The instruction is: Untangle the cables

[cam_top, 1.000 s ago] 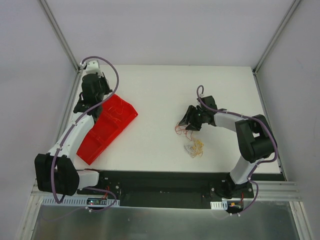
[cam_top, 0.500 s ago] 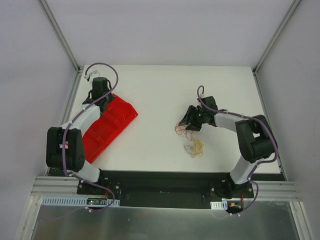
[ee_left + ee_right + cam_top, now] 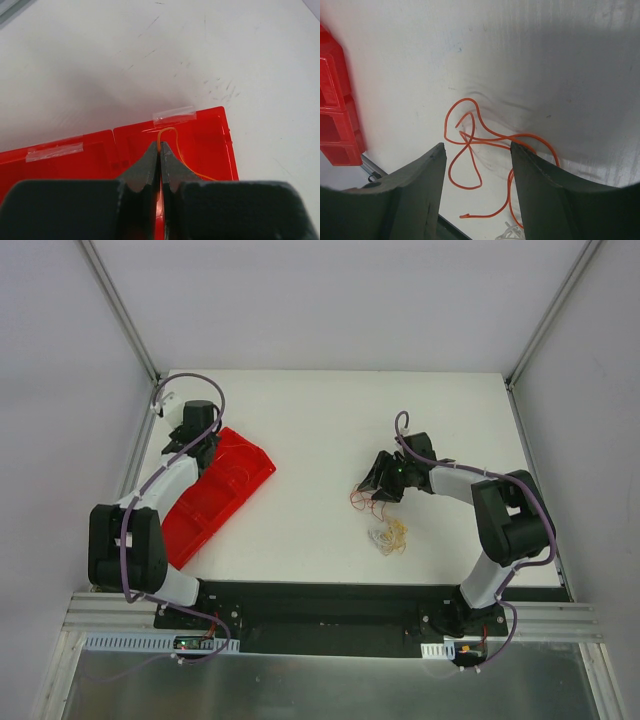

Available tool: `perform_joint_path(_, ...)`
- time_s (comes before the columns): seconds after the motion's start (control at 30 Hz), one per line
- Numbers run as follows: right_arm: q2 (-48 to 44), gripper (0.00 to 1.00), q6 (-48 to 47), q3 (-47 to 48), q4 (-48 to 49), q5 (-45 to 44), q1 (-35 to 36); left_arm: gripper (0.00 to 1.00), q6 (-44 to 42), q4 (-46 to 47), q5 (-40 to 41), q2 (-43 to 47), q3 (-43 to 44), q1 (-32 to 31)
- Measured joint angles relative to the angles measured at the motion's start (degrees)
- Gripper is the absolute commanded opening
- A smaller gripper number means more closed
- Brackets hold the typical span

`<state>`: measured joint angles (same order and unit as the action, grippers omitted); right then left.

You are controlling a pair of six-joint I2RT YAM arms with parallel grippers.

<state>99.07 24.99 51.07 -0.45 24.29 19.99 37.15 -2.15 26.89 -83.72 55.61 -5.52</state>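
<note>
Visibly, left pincer (image 3: 160,150) nips an orange cable (image 3: 167,128) near clear tape strips (image 3: 174,114)

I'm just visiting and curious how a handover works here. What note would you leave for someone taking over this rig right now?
Left gripper: shut on a thin orange cable, held over the end compartment of the red bin.
Right gripper: open, hovering over a loose red cable on the table, not gripping it.
A small whitish-yellow clump lies nearer the arm bases, tangled.
Done: one strand is apart from the rest, at the bin.
Left: probably drop that strand in, then take the red cable and pull the clump apart.
</note>
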Motion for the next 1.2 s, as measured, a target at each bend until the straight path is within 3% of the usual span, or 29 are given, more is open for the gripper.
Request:
perform_joint_path(0.27, 0.0, 0.59, 0.0, 0.0, 0.0, 0.0, 0.0, 0.0, 0.7, -1.4, -5.0, -4.0, 1.8, 0.0)
perform_joint_path(0.37, 0.0, 0.59, 0.0, 0.0, 0.0, 0.0, 0.0, 0.13, 1.0, -2.3, -7.1, -5.2, 2.0, 0.0)
perform_joint_path(0.53, 0.0, 0.59, 0.0, 0.0, 0.0, 0.0, 0.0, 0.47, 0.7, -3.2, -7.3, -4.9, 2.3, 0.0)
perform_joint_path(0.77, 0.0, 0.59, 0.0, 0.0, 0.0, 0.1, 0.0, 0.76, -1.0, -4.0, -6.8, -0.3, 2.6, 0.0)
perform_joint_path(0.97, 0.0, 0.59, 0.0, 0.0, 0.0, 0.1, 0.0, 0.71, -4.2, -3.6, -5.4, 1.6, 4.2, 0.0)
perform_joint_path(1.2, 0.0, 0.59, 0.0, 0.0, 0.0, 0.1, 0.0, 0.63, -15.0, -1.5, -3.6, -1.5, 6.6, 0.0)
